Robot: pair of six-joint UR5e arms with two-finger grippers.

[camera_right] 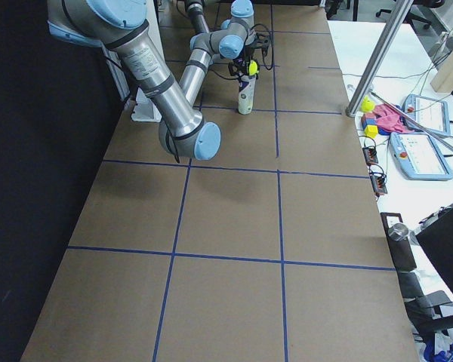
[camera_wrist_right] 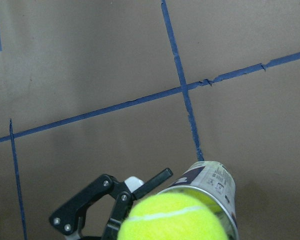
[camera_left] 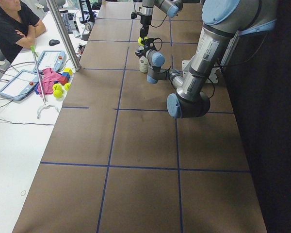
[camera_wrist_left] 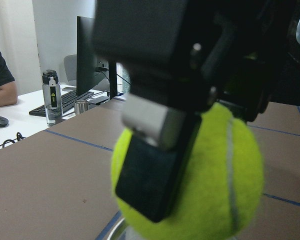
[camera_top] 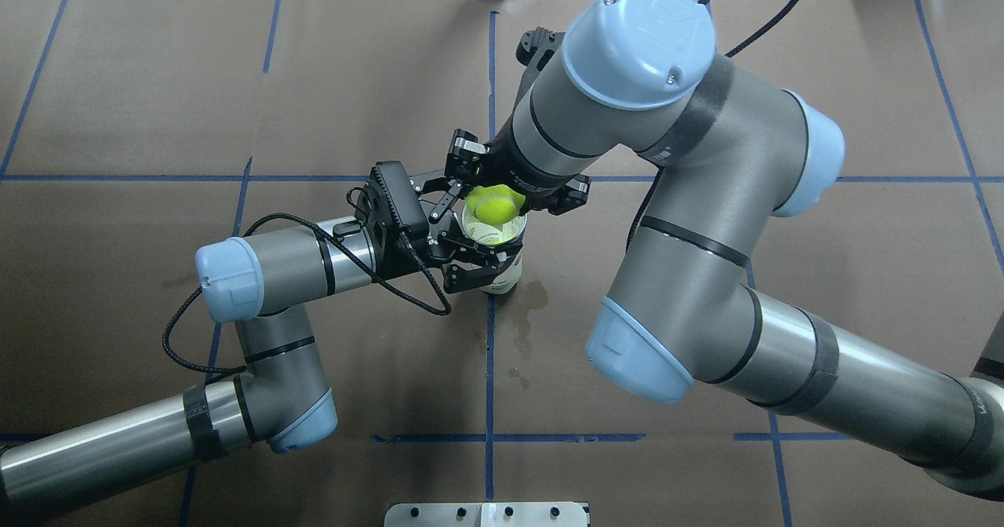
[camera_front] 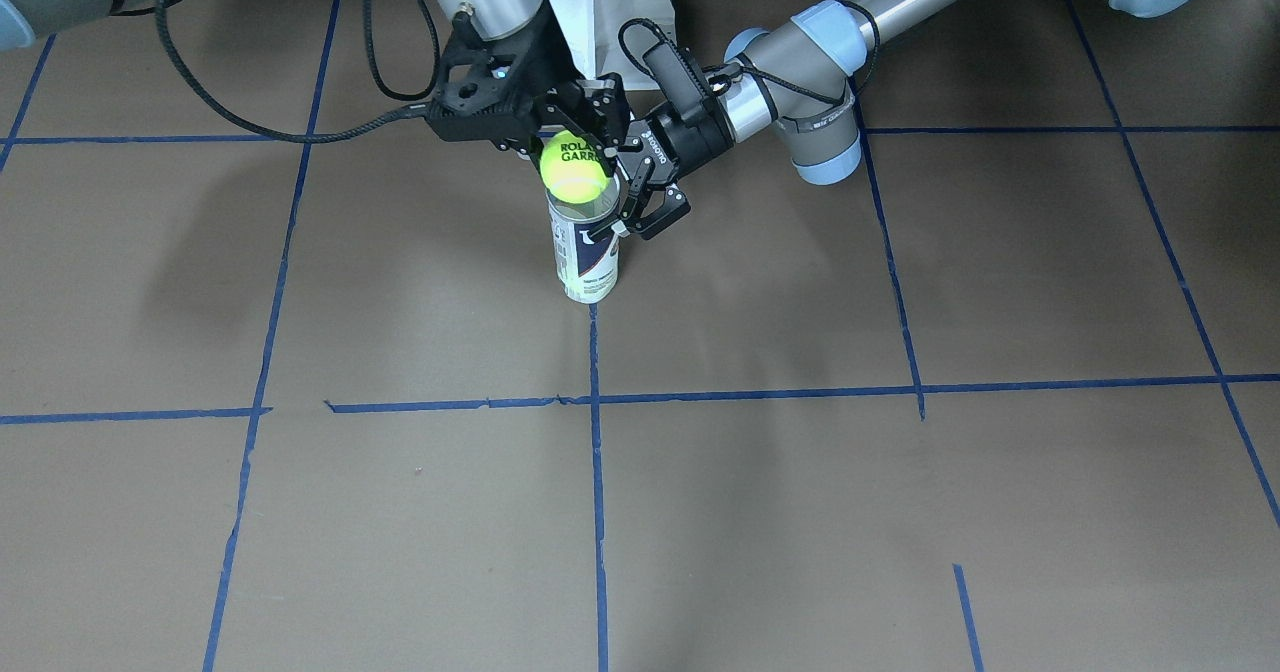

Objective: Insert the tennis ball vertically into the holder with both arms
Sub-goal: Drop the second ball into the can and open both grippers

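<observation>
Right gripper (camera_front: 572,147) grips ball (camera_front: 575,168) over can (camera_front: 588,252) mouth, frame center; left gripper (camera_top: 469,256) clamps can. Next: lower, release.

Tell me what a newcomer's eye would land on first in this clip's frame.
The neon tennis ball stands out, pinched in the right claw directly above the open mouth of the holder, which stands upright near the table's middle. The left claw grips the holder near its top from the side. Both arms crowd together over that one spot.
</observation>
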